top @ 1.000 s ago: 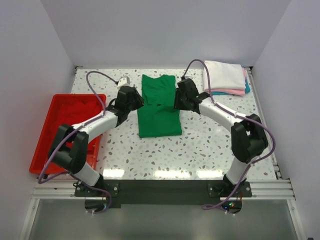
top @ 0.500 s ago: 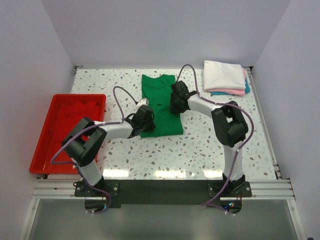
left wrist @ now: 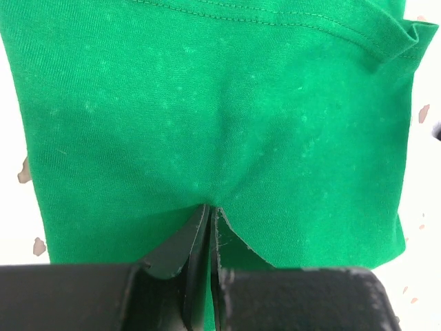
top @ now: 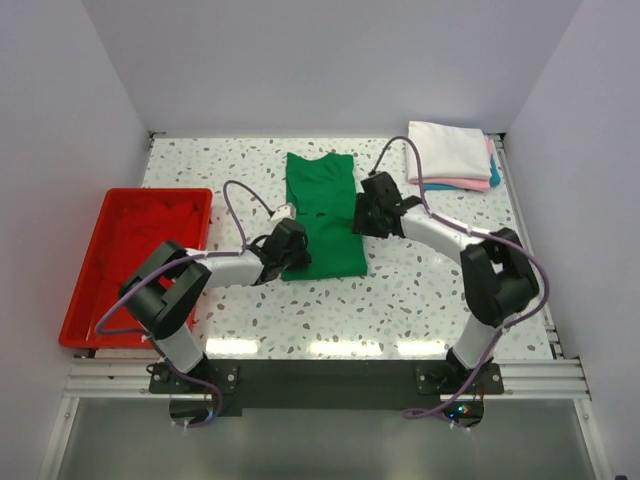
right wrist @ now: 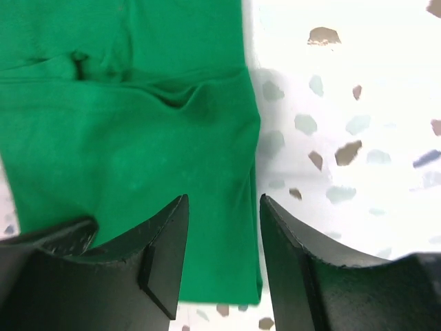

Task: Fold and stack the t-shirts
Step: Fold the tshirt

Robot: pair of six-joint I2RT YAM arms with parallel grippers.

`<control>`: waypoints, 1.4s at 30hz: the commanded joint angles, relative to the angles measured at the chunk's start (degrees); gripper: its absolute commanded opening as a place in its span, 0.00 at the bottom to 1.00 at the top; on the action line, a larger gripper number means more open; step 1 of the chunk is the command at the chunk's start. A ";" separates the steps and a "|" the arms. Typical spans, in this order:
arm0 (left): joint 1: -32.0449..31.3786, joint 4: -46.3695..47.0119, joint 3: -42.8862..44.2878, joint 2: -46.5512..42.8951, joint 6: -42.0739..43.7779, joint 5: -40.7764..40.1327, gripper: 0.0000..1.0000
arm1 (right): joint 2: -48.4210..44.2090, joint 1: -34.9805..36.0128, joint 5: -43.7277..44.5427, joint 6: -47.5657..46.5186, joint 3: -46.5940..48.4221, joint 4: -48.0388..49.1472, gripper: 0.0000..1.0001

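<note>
1. Nearest the camera, the left arm (top: 220, 268) and the right arm (top: 440, 232) reached forward from the near edge of the white, dark-speckled surface (top: 420, 290).
2. The left fingers (left wrist: 172, 255) were pressed together. They appeared to pinch a small pucker of the plain, soft-cloth, bright green t-shirt (top: 322, 215) at its near left hem. A second earlier this arm had stood beside the middle of the garment's left edge, so it had moved toward the near hem.
3. The right fingers (right wrist: 165, 255) were spread and held nothing, straddling the right edge of the green t-shirt about midway along it. They had slid slightly nearer along that edge.
4. The green t-shirt lay flat at the centre of the surface as a narrow strip, with its hem near and its collar far. Its outline was little altered from a second before.
5. Judged from this, the sides were already folded in and the crosswise fold was being prepared. Only the left corner was secured, and lifting it alone would probably skew the cloth.
6. A red rectangular plastic tray (top: 130, 240) sat at the left edge, well apart from the garment.
7. In the far right corner lay a stack of folded t-shirts. A white rectangle (top: 448, 150) lay on top, with pink (top: 455, 184) and light blue (top: 493, 178) edges showing beneath it.
8. Plain pale walls (top: 300, 70) enclosed the surface on the far, left and right sides.
</note>
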 commanded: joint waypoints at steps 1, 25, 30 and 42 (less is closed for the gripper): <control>-0.24 -3.44 -1.07 -1.38 0.27 -0.95 0.10 | -8.89 1.95 1.25 1.41 -6.79 0.60 0.49; -0.07 -11.23 -4.06 -20.80 1.77 -3.66 0.47 | -26.57 8.03 1.08 9.32 -30.47 3.25 0.28; 0.29 -17.76 -10.11 -28.53 -6.57 -5.61 0.53 | -30.27 8.03 0.47 12.66 -31.00 4.38 0.43; 1.16 -6.37 -21.36 -28.37 -15.02 1.86 0.68 | -21.31 8.03 -1.30 16.62 -29.77 10.36 0.48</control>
